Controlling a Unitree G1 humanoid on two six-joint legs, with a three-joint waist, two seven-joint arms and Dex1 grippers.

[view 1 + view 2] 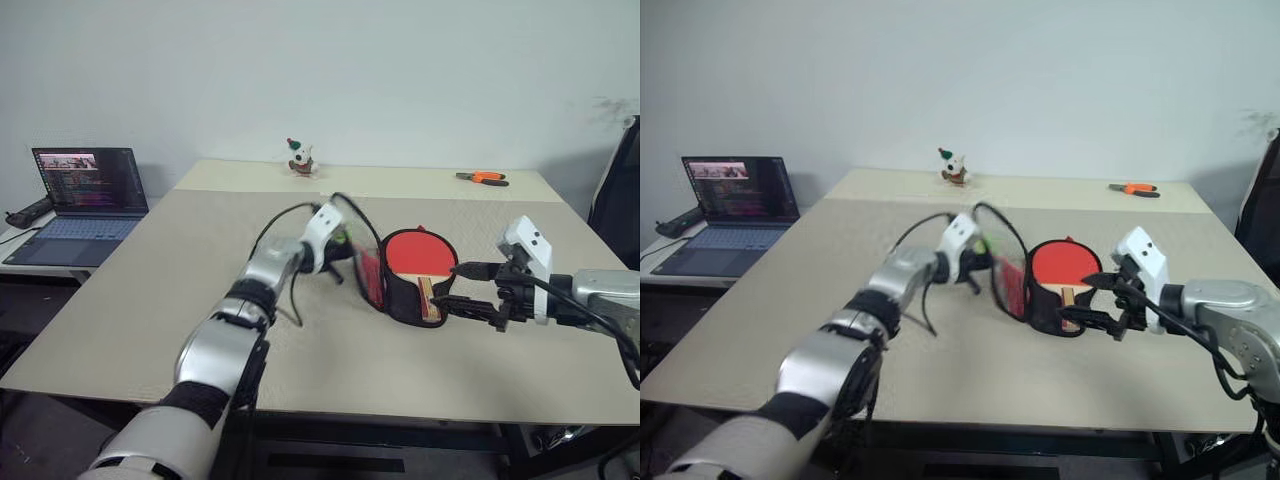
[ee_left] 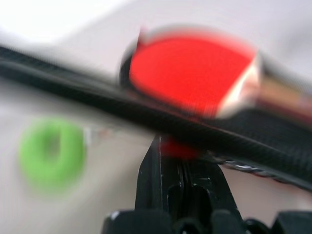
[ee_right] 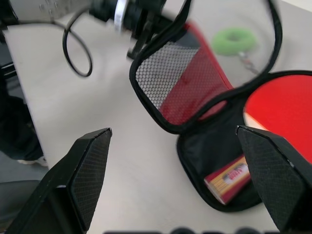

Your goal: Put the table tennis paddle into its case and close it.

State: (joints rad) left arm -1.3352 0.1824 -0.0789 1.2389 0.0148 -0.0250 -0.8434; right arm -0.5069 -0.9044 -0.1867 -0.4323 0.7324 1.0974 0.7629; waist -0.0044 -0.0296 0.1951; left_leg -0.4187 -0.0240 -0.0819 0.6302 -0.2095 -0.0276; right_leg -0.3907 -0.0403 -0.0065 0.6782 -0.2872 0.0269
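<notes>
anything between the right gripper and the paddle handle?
Only the open case's black lining and rim lie between the right gripper and the paddle handle, per the right wrist view.

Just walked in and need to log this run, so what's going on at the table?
The robot is packing a table tennis paddle into its case, which lies on the table. The paddle already rests in the open case. The left gripper is shut on the raised flap, apparently to fold it over. The right gripper waits open by the handle end. The case is not yet closed.
</notes>
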